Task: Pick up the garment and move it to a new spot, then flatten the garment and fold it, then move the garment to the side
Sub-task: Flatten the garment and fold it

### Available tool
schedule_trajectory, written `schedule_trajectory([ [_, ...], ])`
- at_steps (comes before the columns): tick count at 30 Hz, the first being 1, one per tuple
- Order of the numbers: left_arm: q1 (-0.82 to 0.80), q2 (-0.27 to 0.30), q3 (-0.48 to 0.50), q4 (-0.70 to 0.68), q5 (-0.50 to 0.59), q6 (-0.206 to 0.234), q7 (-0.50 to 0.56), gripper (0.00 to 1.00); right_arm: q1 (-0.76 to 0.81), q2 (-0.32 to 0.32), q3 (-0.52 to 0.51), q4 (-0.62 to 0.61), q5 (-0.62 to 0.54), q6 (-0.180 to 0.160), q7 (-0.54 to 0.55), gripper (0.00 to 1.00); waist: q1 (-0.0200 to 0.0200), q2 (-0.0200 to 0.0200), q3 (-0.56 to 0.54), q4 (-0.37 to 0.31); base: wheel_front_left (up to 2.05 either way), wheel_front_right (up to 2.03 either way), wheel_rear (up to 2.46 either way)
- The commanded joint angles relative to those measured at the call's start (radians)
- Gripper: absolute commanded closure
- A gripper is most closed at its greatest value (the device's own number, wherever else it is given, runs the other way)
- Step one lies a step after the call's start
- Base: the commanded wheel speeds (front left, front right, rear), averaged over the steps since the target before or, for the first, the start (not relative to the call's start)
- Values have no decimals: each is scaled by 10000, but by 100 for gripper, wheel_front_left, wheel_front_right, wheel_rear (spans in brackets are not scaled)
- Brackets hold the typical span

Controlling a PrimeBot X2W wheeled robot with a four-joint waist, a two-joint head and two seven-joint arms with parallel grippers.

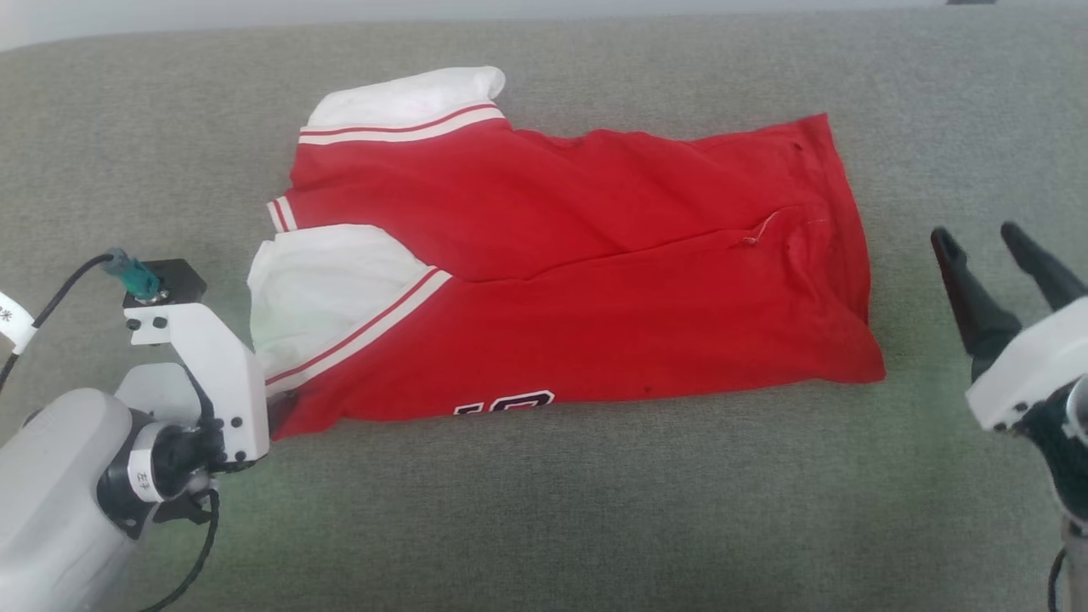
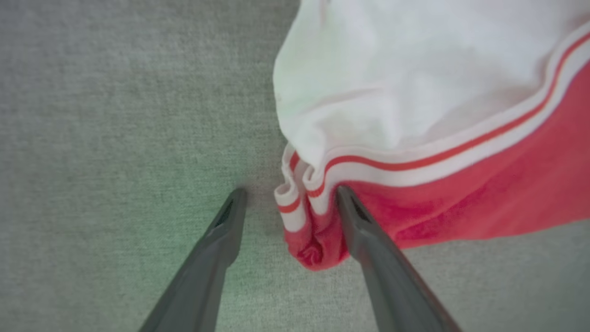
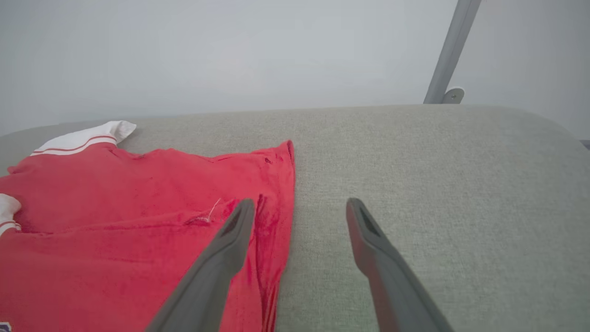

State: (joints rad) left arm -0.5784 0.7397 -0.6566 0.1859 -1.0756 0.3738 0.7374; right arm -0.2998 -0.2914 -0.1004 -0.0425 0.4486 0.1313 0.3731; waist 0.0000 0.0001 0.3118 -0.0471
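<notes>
The garment (image 1: pixel 561 272), a red jersey with white sleeves and striped trim, lies folded lengthwise on the grey cushion (image 1: pixel 595 510), with dark lettering peeking out at its near edge. My left gripper (image 2: pixel 290 192) is open. It straddles the bunched near-left corner of the garment (image 2: pixel 306 240), with one finger (image 2: pixel 368 249) lying on the red cloth. In the head view its white wrist block (image 1: pixel 217 374) hides those fingers. My right gripper (image 1: pixel 982 240) hovers open just right of the garment's hem. In the right wrist view, the right gripper (image 3: pixel 300 205) has its left finger (image 3: pixel 221 258) over the red edge (image 3: pixel 276 193).
The grey cushion (image 3: pixel 438 184) stretches wide to the right of the garment and in front of it. A pale wall and a slanted metal post (image 3: pixel 449 50) stand behind its far edge. A black cable (image 1: pixel 59 297) loops off my left wrist.
</notes>
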Motion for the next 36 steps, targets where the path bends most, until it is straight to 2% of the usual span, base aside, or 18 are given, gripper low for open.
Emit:
schedule_trajectory([
  [1, 252, -178, -150, 204, -180, -59, 108, 65, 278, 235, -176, -144, -107, -11, 122, 0, 0, -1, 59, -122, 0, 0, 0],
  [2, 248, -188, -238, 223, -144, -153, 139, 100, 353, 285, -243, -194, -148, -11, 159, 0, 0, -1, 73, -147, 0, 0, 0],
  [14, -48, -374, -288, 332, -119, -506, 0, 100, 645, 531, -9, 339, 148, -13, 2012, 0, 0, -1, 221, 18, 0, 0, 0],
  [27, -284, -666, -419, 299, -30, -730, -129, 100, -91, 366, 721, 2274, -1, -8, 4809, 0, 0, -1, 348, 587, 0, 0, 0],
  [28, -286, -695, -444, 324, -25, -761, -121, 100, -105, 320, 847, 2396, -49, -8, 5074, 44, 0, -1, 347, 623, 0, 0, 0],
  [29, -292, -727, -464, 353, -14, -785, -144, 100, -95, 291, 888, 2529, -19, -8, 5302, 100, 0, -1, 340, 653, 0, 0, 0],
  [36, -250, -694, -394, 496, -117, -938, -254, 100, -135, -144, 655, 2245, 85, -16, 5931, 100, 0, -1, 179, 810, 0, 0, 0],
])
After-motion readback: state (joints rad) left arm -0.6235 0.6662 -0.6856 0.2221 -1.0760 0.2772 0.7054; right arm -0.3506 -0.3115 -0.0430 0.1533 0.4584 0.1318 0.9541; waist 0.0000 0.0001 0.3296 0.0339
